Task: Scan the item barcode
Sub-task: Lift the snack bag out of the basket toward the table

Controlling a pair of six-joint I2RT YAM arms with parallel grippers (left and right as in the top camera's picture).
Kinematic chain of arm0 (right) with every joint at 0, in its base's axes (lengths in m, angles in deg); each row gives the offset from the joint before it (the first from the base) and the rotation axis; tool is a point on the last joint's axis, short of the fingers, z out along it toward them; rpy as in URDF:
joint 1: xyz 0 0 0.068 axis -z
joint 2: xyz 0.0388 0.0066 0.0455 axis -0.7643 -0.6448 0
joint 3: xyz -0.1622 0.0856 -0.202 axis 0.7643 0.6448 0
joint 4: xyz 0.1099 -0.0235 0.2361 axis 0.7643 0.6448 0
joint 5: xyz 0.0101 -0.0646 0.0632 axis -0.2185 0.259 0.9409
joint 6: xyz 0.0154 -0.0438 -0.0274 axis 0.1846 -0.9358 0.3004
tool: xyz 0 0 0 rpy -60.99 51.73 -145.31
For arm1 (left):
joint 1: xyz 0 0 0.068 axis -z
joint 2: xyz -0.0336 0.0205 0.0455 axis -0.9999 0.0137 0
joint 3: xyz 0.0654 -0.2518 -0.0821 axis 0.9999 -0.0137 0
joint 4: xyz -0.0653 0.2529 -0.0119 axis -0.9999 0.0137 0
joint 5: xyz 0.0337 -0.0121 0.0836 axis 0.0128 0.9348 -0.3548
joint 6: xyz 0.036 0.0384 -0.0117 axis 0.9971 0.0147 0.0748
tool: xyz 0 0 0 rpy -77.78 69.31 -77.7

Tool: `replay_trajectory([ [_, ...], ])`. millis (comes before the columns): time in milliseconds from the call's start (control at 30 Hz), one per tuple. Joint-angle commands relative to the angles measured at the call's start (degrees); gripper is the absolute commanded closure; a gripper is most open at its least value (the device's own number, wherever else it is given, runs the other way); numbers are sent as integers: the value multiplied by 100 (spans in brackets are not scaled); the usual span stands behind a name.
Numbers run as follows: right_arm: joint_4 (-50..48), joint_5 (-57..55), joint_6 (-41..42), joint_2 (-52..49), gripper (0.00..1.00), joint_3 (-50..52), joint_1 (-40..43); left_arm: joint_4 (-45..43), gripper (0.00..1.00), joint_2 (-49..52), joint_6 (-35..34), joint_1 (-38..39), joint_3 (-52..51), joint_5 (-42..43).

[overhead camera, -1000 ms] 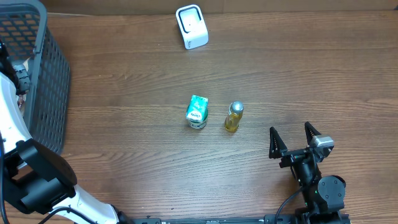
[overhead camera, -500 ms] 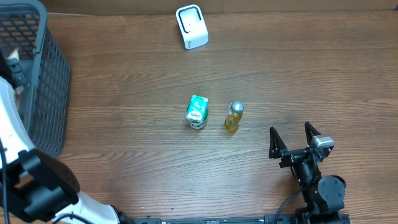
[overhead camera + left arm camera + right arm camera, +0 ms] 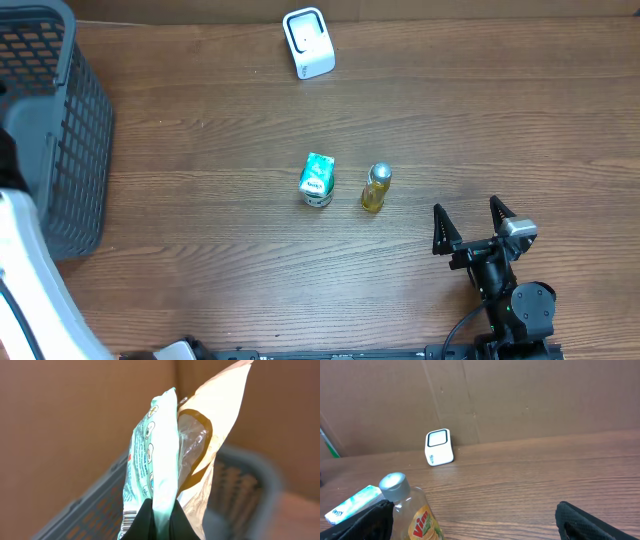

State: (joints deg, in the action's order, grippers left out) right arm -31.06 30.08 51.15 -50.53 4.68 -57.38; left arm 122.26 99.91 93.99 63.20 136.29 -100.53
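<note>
Here, left gripper point(image 3: 161, 510) pinches a mint-green packet point(image 3: 152, 460) tight.

The left gripper point(image 3: 161, 516), jaws closed on an upright mint-green packet point(image 3: 152, 455); cream packet point(image 3: 215, 415) against it; blurred grey basket point(image 3: 240, 485) behind.

Soft, even light; one view blurs behind its subject.
We see the table point(image 3: 200, 130) evenly lit, without glare, and the carton point(image 3: 317, 180) and bottle point(image 3: 376, 188) cast barely any shadow. In the left wrist view the packet point(image 3: 152, 460) is bright and sharp, while the basket point(image 3: 250, 487) behind it melts out of focus. The right wrist view is clear, a little dim, with warm brown tones.
</note>
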Motion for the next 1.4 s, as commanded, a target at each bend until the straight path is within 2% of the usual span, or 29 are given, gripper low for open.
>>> replay_trajectory([
  [0, -11, -31, 20, 46, 0, 59, 26, -55, 96, -647, -96, 662, 61, 57],
  [200, -11, -28, 20, 46, 0, 59, 26, 590, 96, -1073, -129, 2006, 61, -35],
  [400, -11, -28, 20, 46, 0, 59, 26, 2013, 96, -828, -909, 2968, -35, -199],
  [500, -11, -28, 20, 46, 0, 59, 26, 2264, 96, -640, -1193, 3202, -470, -201],
  [667, -11, -28, 20, 46, 0, 59, 26, 1838, 96, -426, -1346, 3414, -1867, -376],
  [867, -11, -28, 20, 46, 0, 59, 26, 782, 96, -389, -1137, 3436, -3532, -758],
  [1200, -11, -31, 20, 46, 0, 59, 26, -138, 96, -385, -1147, 3449, -4953, -933],
  [1367, -11, -28, 20, 46, 0, 59, 26, -264, 96, -380, -1202, 3510, -5366, -929],
])
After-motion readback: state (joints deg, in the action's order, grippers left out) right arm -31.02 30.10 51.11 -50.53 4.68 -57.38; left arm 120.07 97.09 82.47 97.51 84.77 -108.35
